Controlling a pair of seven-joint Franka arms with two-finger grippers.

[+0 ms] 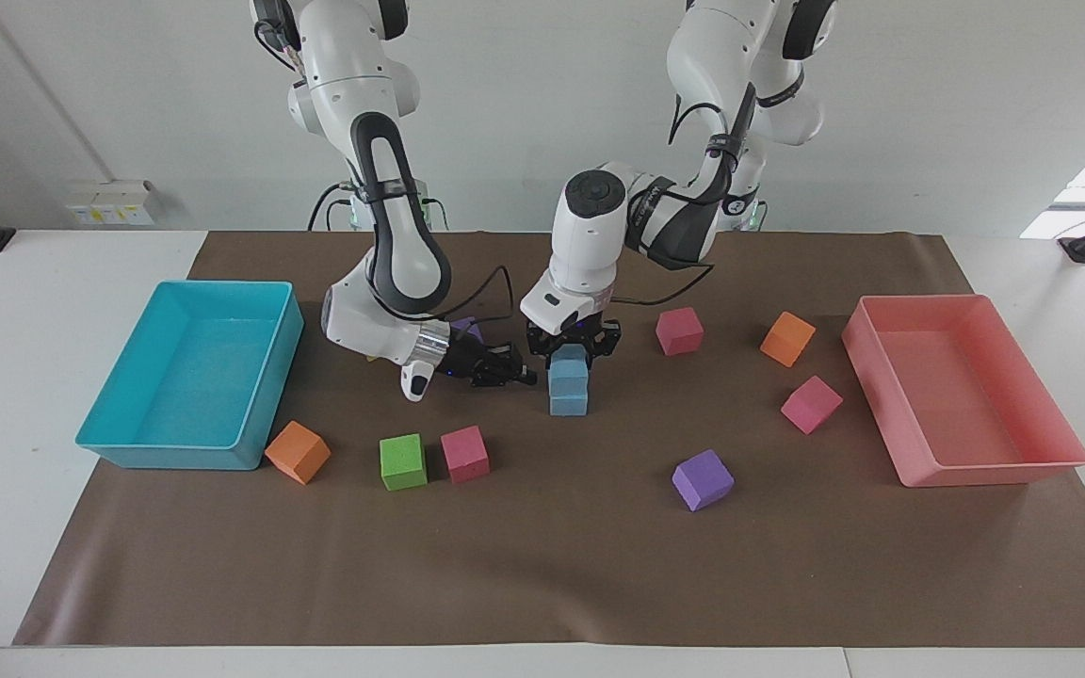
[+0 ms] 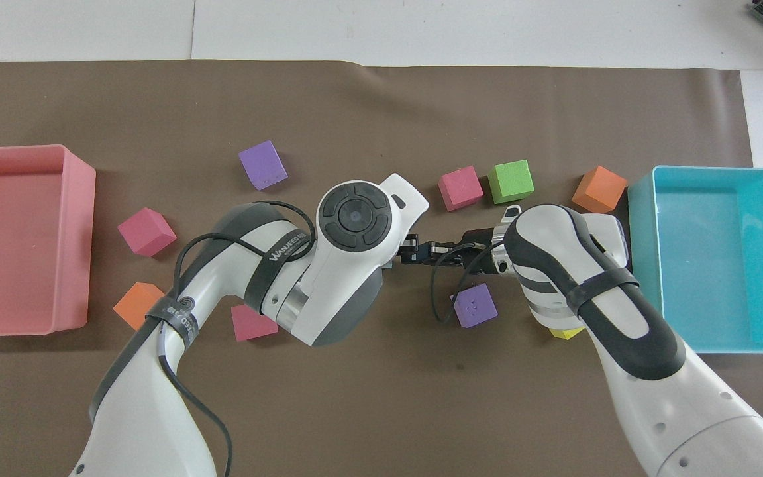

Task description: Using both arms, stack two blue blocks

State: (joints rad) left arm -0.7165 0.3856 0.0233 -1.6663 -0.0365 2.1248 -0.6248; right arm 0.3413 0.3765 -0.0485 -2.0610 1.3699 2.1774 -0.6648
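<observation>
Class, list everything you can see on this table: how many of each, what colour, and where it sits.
blue blocks: two, sky-blue, stacked mid-mat
pink cubes: three, scattered on the mat
orange cubes: two, one beside each tray
purple cubes: two, one far from the robots, one by the right arm
green cube: one, beside a pink cube
yellow item: one, mostly hidden under the right arm
turquoise tray: one, right arm's end
pink tray: one, left arm's end
mat: one, brown
table: one, white
left gripper: black, over the stack
right gripper: black, shut, beside the stack
</observation>
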